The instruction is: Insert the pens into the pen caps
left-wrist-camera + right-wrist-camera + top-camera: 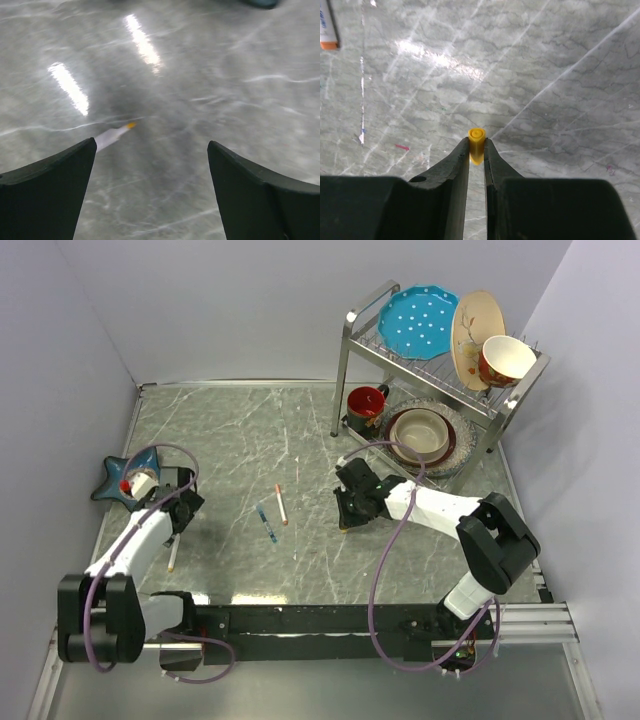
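My right gripper [476, 143] is shut on a small yellow-orange pen cap [476, 141], held at the fingertips above the table; in the top view this gripper [345, 520] is right of centre. My left gripper [151, 143] is open and empty, low over the table. A white pen [111, 135] with an orange tip lies just beyond its left finger, partly hidden; it also shows in the top view [172, 558]. A blue-teal pen [266, 523] and a white pen [281, 504] with a red-orange end lie mid-table. The white pen's end shows in the right wrist view [327, 22].
A blue star-shaped dish [140, 462] sits at the far left behind my left gripper [178, 525]. A metal dish rack [365, 325] with plates, bowls and a red mug [366, 405] stands at the back right.
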`<state>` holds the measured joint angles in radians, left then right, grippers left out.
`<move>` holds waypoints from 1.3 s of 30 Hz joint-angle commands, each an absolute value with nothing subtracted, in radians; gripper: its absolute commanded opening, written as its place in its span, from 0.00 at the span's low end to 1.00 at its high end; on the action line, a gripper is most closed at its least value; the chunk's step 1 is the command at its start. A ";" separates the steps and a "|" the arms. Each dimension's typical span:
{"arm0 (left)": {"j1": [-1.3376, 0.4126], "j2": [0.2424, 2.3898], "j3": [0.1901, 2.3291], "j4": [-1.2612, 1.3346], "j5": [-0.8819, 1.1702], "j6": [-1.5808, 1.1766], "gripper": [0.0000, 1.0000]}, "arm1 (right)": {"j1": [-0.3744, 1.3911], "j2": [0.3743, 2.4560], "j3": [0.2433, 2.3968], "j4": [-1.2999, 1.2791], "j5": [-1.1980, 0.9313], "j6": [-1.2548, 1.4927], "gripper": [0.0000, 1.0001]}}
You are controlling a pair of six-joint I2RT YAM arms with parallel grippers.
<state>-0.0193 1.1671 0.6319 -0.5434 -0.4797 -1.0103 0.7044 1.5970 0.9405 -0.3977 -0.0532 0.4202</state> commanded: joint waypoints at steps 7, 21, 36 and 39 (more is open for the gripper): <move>-0.003 1.054 0.600 -0.479 -0.544 -1.012 0.93 | 0.704 1.559 0.914 -0.356 -0.049 0.403 0.15; 0.109 1.253 0.624 -0.739 -0.562 -1.440 0.01 | 0.704 1.565 0.916 -0.351 -0.067 0.391 0.15; 0.126 1.390 0.654 -0.855 -0.342 -1.502 0.01 | 0.706 1.577 0.927 -0.362 -0.049 0.393 0.15; 0.077 1.353 0.638 -0.836 -0.258 -1.492 0.01 | 0.707 1.580 0.927 -0.365 -0.046 0.391 0.15</move>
<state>0.1265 1.3693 0.6743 -0.8120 -0.4923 -1.4818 0.7044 1.5921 0.9215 -0.3702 -0.0639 0.4019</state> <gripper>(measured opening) 0.015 0.206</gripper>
